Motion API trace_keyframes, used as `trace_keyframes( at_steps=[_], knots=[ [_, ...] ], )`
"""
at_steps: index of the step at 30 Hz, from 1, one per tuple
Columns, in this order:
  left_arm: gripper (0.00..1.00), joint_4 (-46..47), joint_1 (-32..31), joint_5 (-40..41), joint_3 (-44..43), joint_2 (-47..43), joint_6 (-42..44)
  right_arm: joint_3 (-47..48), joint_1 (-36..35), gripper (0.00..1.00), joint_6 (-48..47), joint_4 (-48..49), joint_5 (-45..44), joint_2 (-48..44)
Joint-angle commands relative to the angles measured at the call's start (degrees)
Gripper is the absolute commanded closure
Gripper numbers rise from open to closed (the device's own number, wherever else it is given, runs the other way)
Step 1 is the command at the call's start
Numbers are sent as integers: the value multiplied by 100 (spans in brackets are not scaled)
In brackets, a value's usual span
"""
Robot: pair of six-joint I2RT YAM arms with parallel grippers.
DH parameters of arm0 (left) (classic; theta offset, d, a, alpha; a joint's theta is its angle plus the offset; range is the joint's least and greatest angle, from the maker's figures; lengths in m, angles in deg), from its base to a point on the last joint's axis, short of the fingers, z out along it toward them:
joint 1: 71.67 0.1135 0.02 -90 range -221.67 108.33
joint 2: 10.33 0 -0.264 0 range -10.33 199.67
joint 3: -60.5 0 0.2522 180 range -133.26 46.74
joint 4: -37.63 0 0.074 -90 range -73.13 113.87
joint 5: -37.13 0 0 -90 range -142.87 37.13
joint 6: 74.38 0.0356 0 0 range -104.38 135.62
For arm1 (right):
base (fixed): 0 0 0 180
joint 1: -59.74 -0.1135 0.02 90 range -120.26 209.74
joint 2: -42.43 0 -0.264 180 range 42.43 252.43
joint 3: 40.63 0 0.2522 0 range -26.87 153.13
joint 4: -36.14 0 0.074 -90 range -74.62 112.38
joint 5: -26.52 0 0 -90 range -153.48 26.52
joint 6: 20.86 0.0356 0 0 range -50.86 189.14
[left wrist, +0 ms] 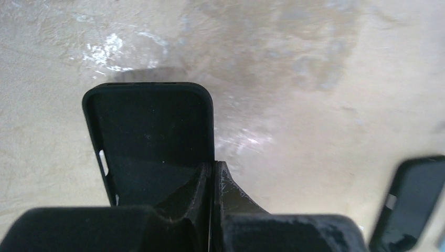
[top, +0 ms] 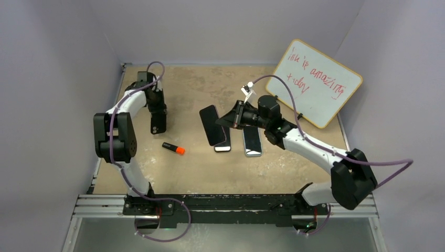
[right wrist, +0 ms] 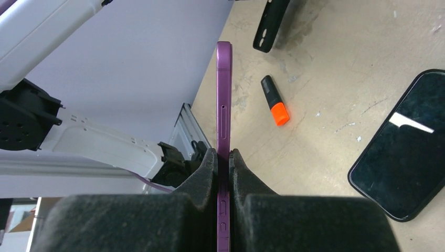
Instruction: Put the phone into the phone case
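We see the purple phone (right wrist: pixel 224 94) held edge-on above the middle of the worktop (top: pixel 210 173), with our right jaws clamped on the middle of its long side. Well to its left, our left jaws pinch one side wall of the black phone case (left wrist: pixel 152 131), whose open hollow faces the wrist camera. A black marker with an orange cap (top: pixel 173 148) lies between phone and case. Two other phones (top: pixel 252 142) lie flat beneath the right arm. A whiteboard (top: pixel 317 81) leans at the far right.
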Motion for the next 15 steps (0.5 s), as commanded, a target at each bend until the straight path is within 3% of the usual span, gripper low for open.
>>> trace_keyframes(
  at_steps=[1, 4, 10, 15],
  knots=[
    [100, -145, 17, -1049, 15, -758, -214, -148, 16, 100, -260, -224, -251, -662],
    [100, -246, -46, -1672, 212, -1005, -328, -374, 11, 100, -311, -448, -455, -1152],
    [100, -485, -409, -2101, 760, -1646, -780, -596, 14, 100, -493, -1078, -807, -1827],
    [100, -192, -1347, -2100, 1424, -2441, -1453, -743, 11, 100, -573, -1360, -970, -2153]
  ],
)
